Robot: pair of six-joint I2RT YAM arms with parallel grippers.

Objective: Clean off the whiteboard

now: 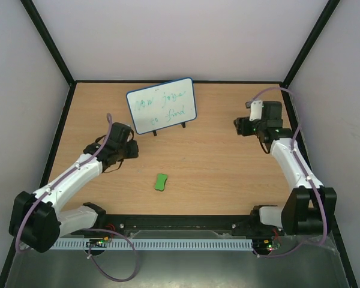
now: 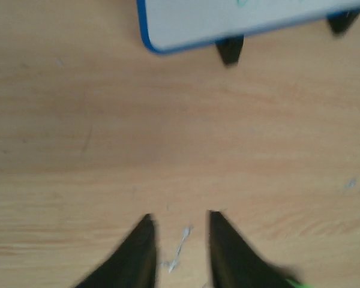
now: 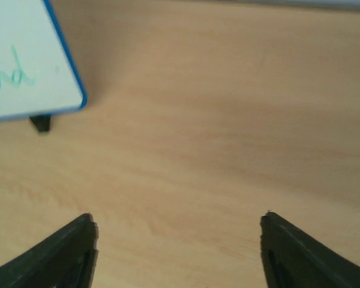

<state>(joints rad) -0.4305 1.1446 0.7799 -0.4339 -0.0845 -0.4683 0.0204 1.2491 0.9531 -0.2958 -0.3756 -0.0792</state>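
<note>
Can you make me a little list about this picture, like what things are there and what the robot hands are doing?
whiteboard: stands on black feet at the far side of the table, blue frame
writing: green scribbles, not wiped off yet
eraser: small green block lying on the table near the arms, nothing touching it
left gripper: open a little, empty, over bare wood
right gripper: open wide, empty, near the board's corner

The whiteboard (image 1: pixel 162 105) is white with a thin blue frame, black feet and green handwriting. The table (image 1: pixel 228 174) is light wood grain. Between the black jaws of the left gripper (image 2: pixel 180 215) sits a whitish fleck (image 2: pixel 177 249), perhaps a scuff; the blur hides more. The eraser (image 1: pixel 161 182) is bright green, the cables (image 1: pixel 110 126) purple.
</note>
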